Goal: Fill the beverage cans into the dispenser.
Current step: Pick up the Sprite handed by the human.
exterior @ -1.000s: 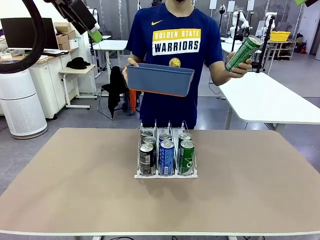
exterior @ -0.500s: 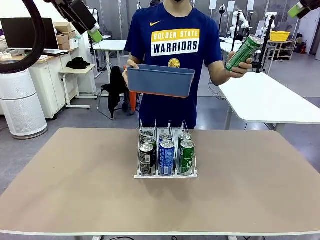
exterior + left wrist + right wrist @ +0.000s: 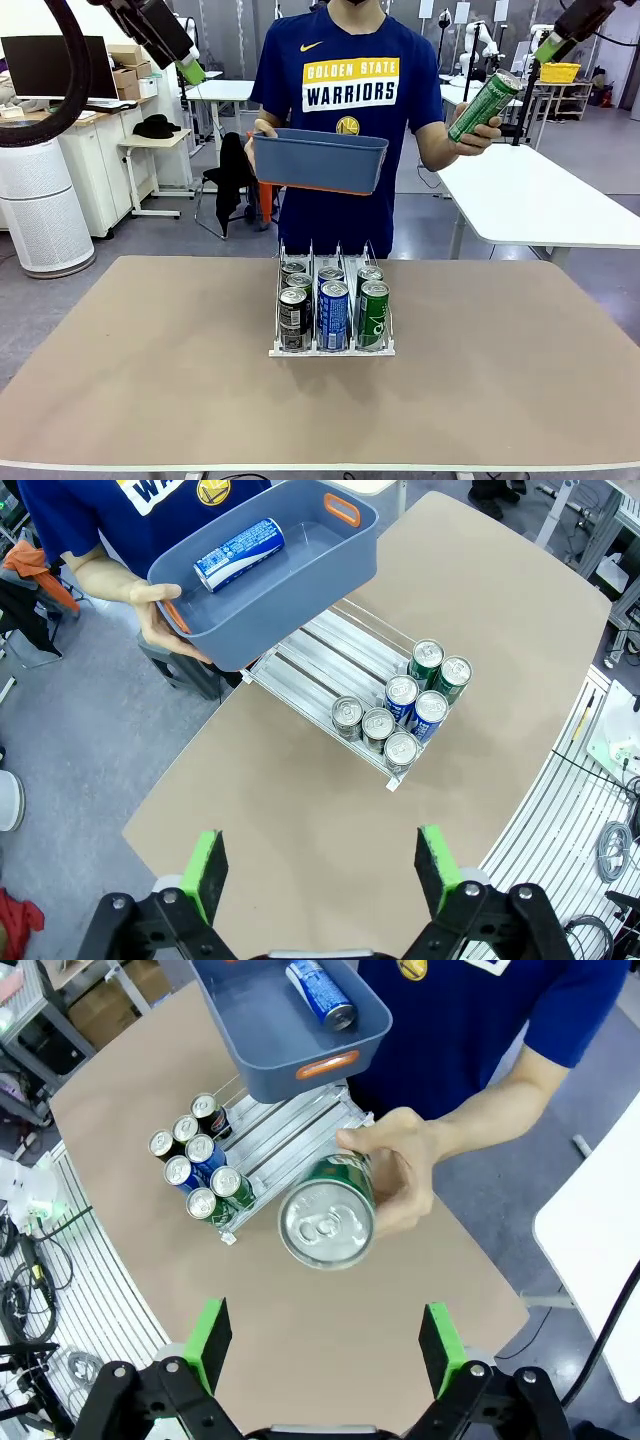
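Right hand (image 3: pixel 325 1345): fingers spread wide, nothing between them, high over the tabletop (image 3: pixel 330 1360). Straight ahead of the open fingers, apart from them, a green can (image 3: pixel 328 1215), its silver top turned toward me. The person's hand (image 3: pixel 405 1175) wraps its body from one side. I read that as an offer: top end left free so I can close on it clear of their fingers. From the front my right hand (image 3: pixel 555 40) sits up beyond the green can, near but not touching. Past the can and far below lies the dispenser (image 3: pixel 290 1145), with seven cans bunched at the end of the lanes nearest me: three dark, two blue, two green. The stretch toward the person is bare, likely so new cans go in from that end. Farther on, the person holds a blue bin (image 3: pixel 270 1070) over that bare stretch, a blue-and-white can (image 3: pixel 322 992) lying on its side inside. The bin looks like the supply, kept within reach of both of us. Left hand (image 3: pixel 320 870): also wide open and empty, raised well above the tabletop, dispenser ahead and below, bin beyond it. Parked out of the way, I judge. Task partly done: the green can and the bin's can are not yet racked.
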`<action>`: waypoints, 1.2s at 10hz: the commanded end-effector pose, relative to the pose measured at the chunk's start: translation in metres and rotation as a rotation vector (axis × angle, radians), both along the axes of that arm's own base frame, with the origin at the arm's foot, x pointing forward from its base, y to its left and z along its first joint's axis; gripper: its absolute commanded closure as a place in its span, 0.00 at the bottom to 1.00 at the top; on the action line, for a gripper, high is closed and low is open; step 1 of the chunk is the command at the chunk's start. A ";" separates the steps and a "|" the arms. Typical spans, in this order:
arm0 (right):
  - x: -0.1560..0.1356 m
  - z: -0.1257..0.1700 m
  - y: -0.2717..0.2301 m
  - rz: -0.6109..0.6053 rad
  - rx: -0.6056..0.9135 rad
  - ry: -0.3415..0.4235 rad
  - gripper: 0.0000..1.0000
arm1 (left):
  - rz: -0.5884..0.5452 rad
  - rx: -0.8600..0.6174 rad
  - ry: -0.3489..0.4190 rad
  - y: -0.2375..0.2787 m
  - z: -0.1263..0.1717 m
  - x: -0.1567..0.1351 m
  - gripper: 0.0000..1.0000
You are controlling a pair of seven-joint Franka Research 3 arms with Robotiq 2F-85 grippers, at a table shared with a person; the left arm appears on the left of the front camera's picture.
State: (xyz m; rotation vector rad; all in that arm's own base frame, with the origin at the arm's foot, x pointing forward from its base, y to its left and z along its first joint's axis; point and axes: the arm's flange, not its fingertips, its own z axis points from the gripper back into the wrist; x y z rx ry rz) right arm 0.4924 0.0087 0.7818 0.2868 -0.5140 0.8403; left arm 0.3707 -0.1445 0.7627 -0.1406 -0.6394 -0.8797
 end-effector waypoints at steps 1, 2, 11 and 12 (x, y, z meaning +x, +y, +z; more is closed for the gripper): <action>-0.002 -0.003 0.010 0.000 -0.065 -0.035 0.00 | 0.003 -0.001 0.008 0.001 -0.001 -0.001 0.00; -0.001 -0.006 0.019 -0.022 -0.074 -0.046 0.00 | 0.003 -0.001 0.008 0.001 -0.001 -0.001 0.00; 0.025 -0.024 0.032 0.034 0.006 -0.051 0.00 | 0.003 -0.001 0.008 0.001 -0.001 -0.001 0.00; 0.028 -0.026 0.032 0.040 0.020 -0.043 0.00 | 0.003 -0.001 0.008 0.001 -0.001 -0.001 0.00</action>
